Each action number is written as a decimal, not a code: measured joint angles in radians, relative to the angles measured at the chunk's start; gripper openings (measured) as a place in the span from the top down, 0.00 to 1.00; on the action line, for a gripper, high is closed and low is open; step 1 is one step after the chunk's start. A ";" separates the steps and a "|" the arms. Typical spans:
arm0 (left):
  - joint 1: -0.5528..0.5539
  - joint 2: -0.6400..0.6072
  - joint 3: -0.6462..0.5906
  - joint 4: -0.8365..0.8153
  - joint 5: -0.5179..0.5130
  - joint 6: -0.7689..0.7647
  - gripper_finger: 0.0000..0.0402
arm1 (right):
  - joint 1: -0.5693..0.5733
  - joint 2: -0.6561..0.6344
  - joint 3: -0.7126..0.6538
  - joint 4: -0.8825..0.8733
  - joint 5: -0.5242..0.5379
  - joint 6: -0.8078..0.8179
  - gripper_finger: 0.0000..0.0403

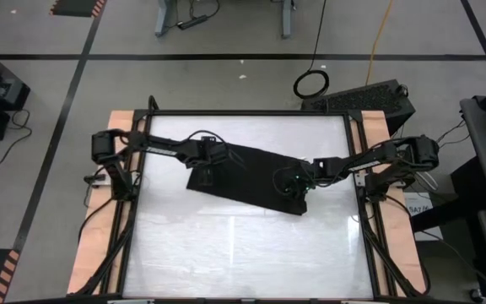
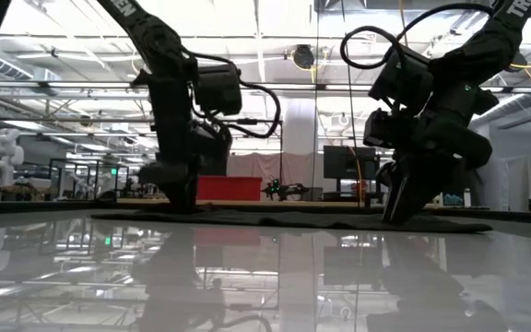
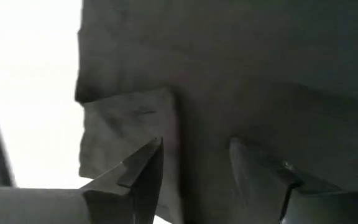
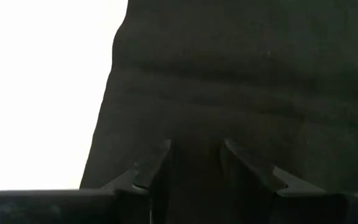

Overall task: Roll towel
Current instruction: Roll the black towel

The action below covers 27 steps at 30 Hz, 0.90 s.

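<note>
From above, the towel lies flat and slantwise on the white counter, with the left gripper down on its left end and the right gripper on its right end, so uneven pulls could skew the roll. At counter level both arms press onto the thin cloth; partial white lettering on the arms cannot be read. The left wrist view shows spread jaws astride a folded-over corner, and the right wrist view shows spread jaws over flat cloth, seemingly not pinching it, so closing might miss it.
</note>
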 joint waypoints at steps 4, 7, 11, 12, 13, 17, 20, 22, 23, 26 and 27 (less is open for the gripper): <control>0.020 0.003 0.000 0.031 -0.066 0.003 0.56 | 0.000 0.001 0.000 -0.002 0.000 0.003 0.67; 0.043 0.003 0.000 0.033 -0.091 0.001 0.64 | 0.000 0.001 0.000 -0.004 0.001 0.009 0.67; 0.092 0.003 0.000 0.030 -0.042 0.004 0.78 | 0.000 0.001 0.000 -0.005 0.001 0.010 0.67; 0.104 0.003 0.000 0.031 -0.015 0.004 0.81 | 0.000 0.001 0.000 -0.005 0.001 0.011 0.67; 0.116 0.003 0.000 0.031 0.007 0.004 0.83 | 0.000 0.001 0.000 -0.005 0.001 0.011 0.67; 0.149 0.003 0.000 0.032 0.006 0.005 0.89 | 0.000 0.001 0.000 -0.005 0.001 0.020 0.67; 0.181 0.003 0.000 0.045 -0.002 0.002 0.95 | 0.000 0.001 -0.001 -0.005 0.001 0.021 0.67; 0.206 0.003 0.000 0.056 -0.015 -0.008 0.98 | 0.000 0.001 -0.001 -0.006 0.001 0.021 0.67; 0.219 0.003 0.000 0.058 -0.037 -0.020 0.99 | 0.000 0.001 -0.001 -0.006 0.001 0.021 0.67; 0.259 0.003 0.001 0.058 -0.148 -0.039 0.96 | 0.000 0.001 -0.001 -0.007 0.001 0.023 0.67; 0.269 0.003 0.001 0.056 -0.198 -0.049 0.95 | 0.000 0.001 -0.001 -0.007 0.001 0.025 0.67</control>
